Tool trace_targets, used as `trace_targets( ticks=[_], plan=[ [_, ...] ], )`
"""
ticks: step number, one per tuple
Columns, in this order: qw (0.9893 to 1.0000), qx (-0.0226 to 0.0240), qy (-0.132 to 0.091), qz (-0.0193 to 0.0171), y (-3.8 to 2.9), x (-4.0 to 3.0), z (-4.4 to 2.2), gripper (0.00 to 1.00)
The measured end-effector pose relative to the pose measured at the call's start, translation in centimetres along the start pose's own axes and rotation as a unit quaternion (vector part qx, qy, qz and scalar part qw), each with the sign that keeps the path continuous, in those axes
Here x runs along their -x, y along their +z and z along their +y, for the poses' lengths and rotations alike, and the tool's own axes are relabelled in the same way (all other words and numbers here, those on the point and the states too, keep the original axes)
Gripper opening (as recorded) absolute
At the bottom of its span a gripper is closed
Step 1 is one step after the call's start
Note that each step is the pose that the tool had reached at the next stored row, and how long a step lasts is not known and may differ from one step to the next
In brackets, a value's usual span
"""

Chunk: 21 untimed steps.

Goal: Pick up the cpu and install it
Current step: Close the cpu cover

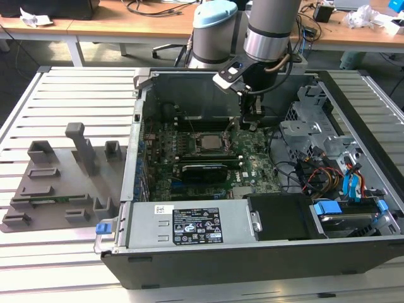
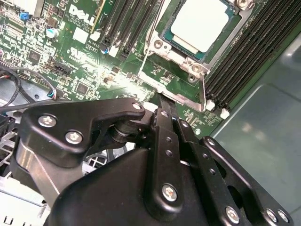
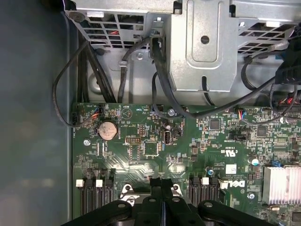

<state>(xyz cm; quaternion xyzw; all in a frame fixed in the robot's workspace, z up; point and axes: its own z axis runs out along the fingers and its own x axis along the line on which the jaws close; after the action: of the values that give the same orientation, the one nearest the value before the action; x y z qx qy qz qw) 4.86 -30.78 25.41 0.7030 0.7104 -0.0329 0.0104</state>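
cpu (image 2: 203,22) sits in the socket frame (image 2: 162,63) on the motherboard (image 3: 150,150), silver top up; in the exterior view it is mid-board (image 1: 207,142). gripper (image 1: 248,123) hangs inside the open case (image 1: 189,271), just to the exterior view's right of the socket and not touching the cpu. Claw is narrow: fingers (image 3: 155,186) pinched together with nothing between them, tips just off the frame's edge in the second wrist view (image 2: 162,101). Tight spot: black memory slots (image 2: 244,52) flank the socket on 2 sides and a thin metal lever (image 2: 203,89) runs along the frame close to the tips. Long black expansion card (image 1: 202,169) lies across the board on the near side of the socket. Drive cage (image 3: 202,47) with loose black cables (image 3: 160,80) stands beside the arm. Coin cell (image 3: 107,129) and heatsink (image 3: 282,183) are on the board near the fingers. Power supply (image 1: 183,224) fills the case's near side. Grey fixture tray (image 1: 57,183) lies on the slatted table (image 1: 63,82), well apart on the exterior view's left
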Motion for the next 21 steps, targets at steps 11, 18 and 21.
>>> trace_targets(
  ticks=[11,18,21],
  plan=[
    [1.0000,0.0000,0.000,0.0000,0.04,-0.01,-1.28,0.11],
    [1.0000,0.0000,0.000,0.0000,0.07,-0.02,-1.98,0.11],
    [1.0000,0.0000,0.000,0.0000,0.07,-0.03,-2.17,0.11]
  ],
)
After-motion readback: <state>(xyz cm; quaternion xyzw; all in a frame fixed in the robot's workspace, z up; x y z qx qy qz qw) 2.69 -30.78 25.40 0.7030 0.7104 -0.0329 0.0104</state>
